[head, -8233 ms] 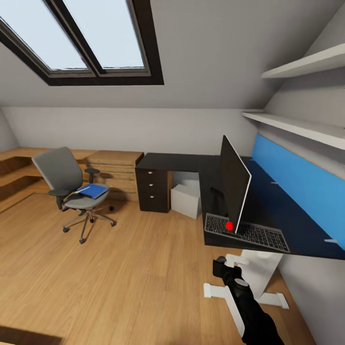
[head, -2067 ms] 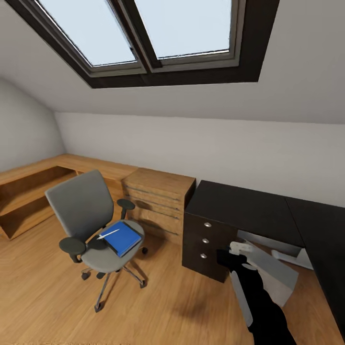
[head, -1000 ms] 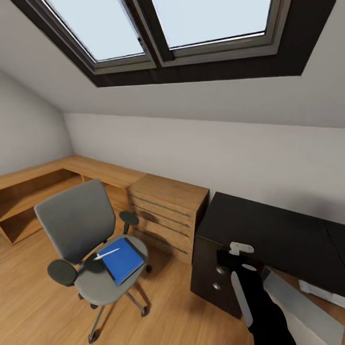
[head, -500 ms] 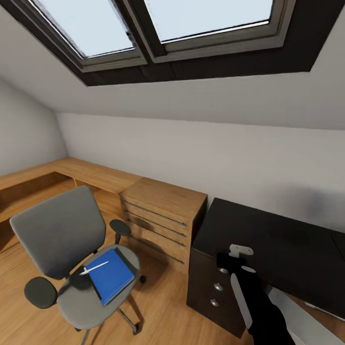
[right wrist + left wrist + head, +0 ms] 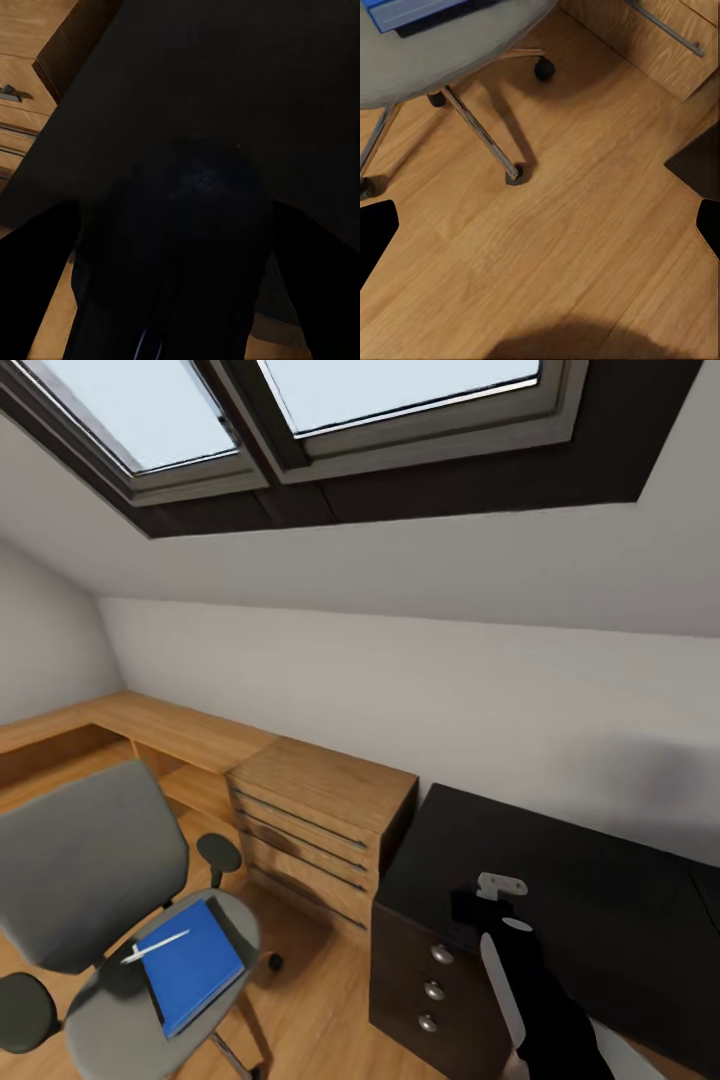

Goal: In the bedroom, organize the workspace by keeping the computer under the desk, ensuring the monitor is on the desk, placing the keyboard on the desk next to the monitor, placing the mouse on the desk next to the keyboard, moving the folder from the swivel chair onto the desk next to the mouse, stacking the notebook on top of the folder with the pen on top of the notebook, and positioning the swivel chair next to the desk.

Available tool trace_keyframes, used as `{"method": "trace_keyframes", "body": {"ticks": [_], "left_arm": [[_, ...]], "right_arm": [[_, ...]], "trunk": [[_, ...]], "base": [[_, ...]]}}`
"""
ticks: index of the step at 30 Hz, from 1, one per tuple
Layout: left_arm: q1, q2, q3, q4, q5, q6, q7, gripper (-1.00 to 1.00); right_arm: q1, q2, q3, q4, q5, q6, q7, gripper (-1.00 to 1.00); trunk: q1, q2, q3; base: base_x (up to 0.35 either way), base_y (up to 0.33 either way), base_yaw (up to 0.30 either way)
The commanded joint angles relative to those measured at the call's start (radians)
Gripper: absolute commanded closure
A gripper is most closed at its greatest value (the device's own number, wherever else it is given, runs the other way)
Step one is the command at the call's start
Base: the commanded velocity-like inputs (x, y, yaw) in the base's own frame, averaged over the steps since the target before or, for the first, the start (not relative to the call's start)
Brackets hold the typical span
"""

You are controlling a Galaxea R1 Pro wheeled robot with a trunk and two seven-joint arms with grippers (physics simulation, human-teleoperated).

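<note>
The grey swivel chair (image 5: 85,860) stands at the lower left of the head view, its seat (image 5: 442,56) and chrome base also in the left wrist view. On the seat lies the blue folder (image 5: 190,965) with the white pen (image 5: 155,947) across it. The glossy black desk (image 5: 560,870) with its three-knob drawer unit (image 5: 430,990) is at the right. My right gripper (image 5: 478,905) hovers over the desk's near corner, shut on the mouse (image 5: 187,217), a dark rounded lump. My left gripper (image 5: 540,229) hangs open above the floor beside the chair base. Monitor, keyboard and notebook are out of view.
A light-wood drawer chest (image 5: 315,820) with bar handles stands between chair and desk, joined to a low wooden bench (image 5: 120,725) along the wall. A sloped ceiling with skylights (image 5: 300,400) hangs overhead. Wood floor (image 5: 585,225) lies between chair and drawers.
The camera has moved closer and turned, so the chair has slid to the lower left of the picture and looks larger. My right arm keeps the same pose.
</note>
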Motion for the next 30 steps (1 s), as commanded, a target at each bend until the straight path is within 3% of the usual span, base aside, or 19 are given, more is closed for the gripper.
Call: {"method": "trace_keyframes", "body": {"ticks": [1, 19, 30], "left_arm": [[-0.001, 0.0, -0.003, 0.001, 0.01, -0.003, -0.001, -1.0], [-0.001, 0.0, -0.003, 0.001, 0.01, -0.003, -0.001, -1.0], [-0.001, 0.0, -0.003, 0.0, 0.01, -0.003, -0.001, -1.0]], "right_arm": [[-0.001, 0.001, 0.0, -0.001, -0.007, 0.004, -0.005, 1.0], [-0.001, 0.001, 0.002, 0.011, -0.006, 0.004, -0.004, 1.0], [-0.001, 0.001, 0.005, 0.027, -0.006, 0.004, -0.003, 1.0]], "trunk": [[0.001, -0.001, -0.002], [0.001, -0.001, -0.002], [0.001, -0.001, -0.002]], "base": [[0.307, -0.066, 0.0], [0.318, -0.01, 0.0], [0.043, 0.0, 0.0]]}}
